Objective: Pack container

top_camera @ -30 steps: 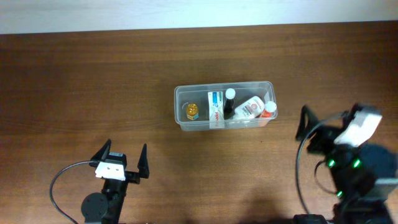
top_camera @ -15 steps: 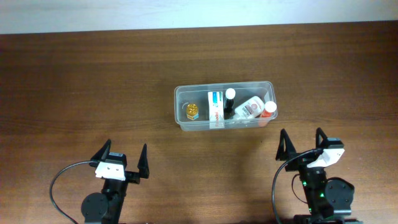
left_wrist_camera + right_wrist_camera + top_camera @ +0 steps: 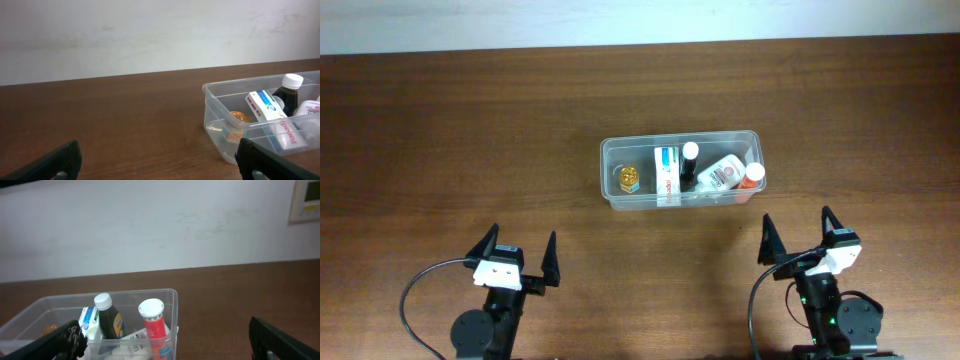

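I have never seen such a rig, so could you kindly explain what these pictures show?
Two robot arms sit at a brown wooden table. The overhead view looks straight down; the other two come from a camera on each wrist, so the dark shapes at their lower edges are fingers. The left gripper and right gripper are open, holding nothing. Beyond them stands a clear plastic rectangular tub containing a blue-and-white box, a dark white-capped bottle, a white bottle, an orange tube and a small amber jar.

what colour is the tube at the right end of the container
The tube is orange-red with a white cap; clearest in the right wrist view.
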Controlling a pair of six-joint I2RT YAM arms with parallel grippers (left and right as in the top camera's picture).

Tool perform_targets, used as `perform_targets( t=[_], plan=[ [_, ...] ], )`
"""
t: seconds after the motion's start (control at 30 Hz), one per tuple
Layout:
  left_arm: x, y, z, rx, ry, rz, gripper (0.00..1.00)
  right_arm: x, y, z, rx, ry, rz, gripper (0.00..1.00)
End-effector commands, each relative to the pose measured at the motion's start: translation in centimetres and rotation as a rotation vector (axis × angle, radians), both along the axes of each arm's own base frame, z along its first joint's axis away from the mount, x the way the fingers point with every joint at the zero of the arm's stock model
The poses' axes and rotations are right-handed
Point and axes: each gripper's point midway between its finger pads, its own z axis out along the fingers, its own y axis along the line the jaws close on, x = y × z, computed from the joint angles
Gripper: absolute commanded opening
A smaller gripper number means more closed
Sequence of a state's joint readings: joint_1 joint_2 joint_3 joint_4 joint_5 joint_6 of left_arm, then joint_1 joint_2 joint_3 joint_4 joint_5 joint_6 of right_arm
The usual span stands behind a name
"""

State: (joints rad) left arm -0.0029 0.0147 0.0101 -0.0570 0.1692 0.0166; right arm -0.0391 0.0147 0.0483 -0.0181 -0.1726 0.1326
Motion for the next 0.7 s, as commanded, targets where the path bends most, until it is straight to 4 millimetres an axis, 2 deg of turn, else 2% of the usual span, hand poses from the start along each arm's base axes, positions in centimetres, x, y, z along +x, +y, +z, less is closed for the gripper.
perform_targets(
  t=[0.0, 0.27, 0.67],
  plan=[
    [-0.1, -0.1, 0.0, 0.013, -0.005, -0.011, 0.99, -0.1, 0.6, -0.6, -0.054, 0.003, 0.033, 0.98],
    [-0.1, -0.1, 0.0, 0.013, -0.005, -0.011, 0.99, -0.2, 0.4, -3.1, -0.050, 0.108, 0.021, 0.98],
    [-0.1, -0.1, 0.0, 0.013, -0.005, -0.011, 0.99, -0.2, 0.3, -3.1, -0.123, 0.097, 0.019, 0.98]
  ],
)
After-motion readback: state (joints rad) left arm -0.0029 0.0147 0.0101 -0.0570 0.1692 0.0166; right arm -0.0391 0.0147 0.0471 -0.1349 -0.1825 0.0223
